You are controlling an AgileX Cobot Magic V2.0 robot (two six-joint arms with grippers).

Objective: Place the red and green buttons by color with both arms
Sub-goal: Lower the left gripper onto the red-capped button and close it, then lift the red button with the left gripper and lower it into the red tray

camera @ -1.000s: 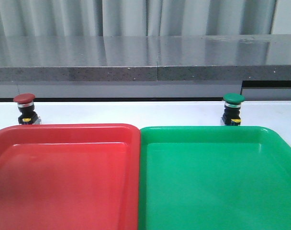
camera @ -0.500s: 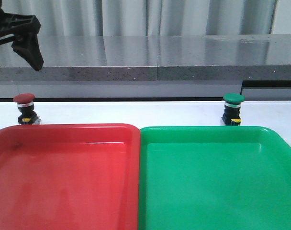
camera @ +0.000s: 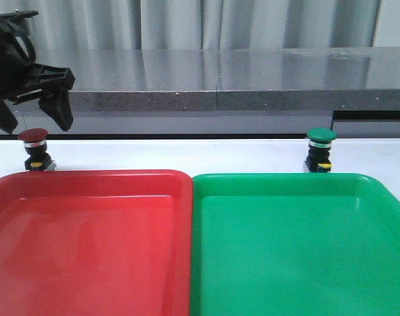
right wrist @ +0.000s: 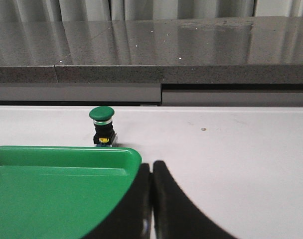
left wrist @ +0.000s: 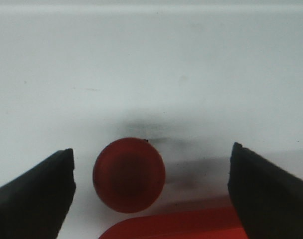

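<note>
The red button (camera: 33,137) stands on the white table just behind the red tray's (camera: 88,250) far left corner. My left gripper (camera: 30,120) hangs open right above it. From the left wrist the dark red cap (left wrist: 129,174) lies between the two spread fingers (left wrist: 37,199), nearer one of them and touching neither. The green button (camera: 321,136) stands behind the green tray (camera: 299,250). In the right wrist view that green button (right wrist: 101,114) sits well ahead of my right gripper (right wrist: 151,169), which is shut and empty by the green tray's corner (right wrist: 131,157).
The two trays lie side by side and fill the near part of the table. A grey stone ledge (camera: 213,99) runs along the back, behind the white table strip (camera: 187,155) where both buttons stand.
My left gripper has come down from the upper left and now hangs lower, over the red button. Buttons and trays have not moved.
</note>
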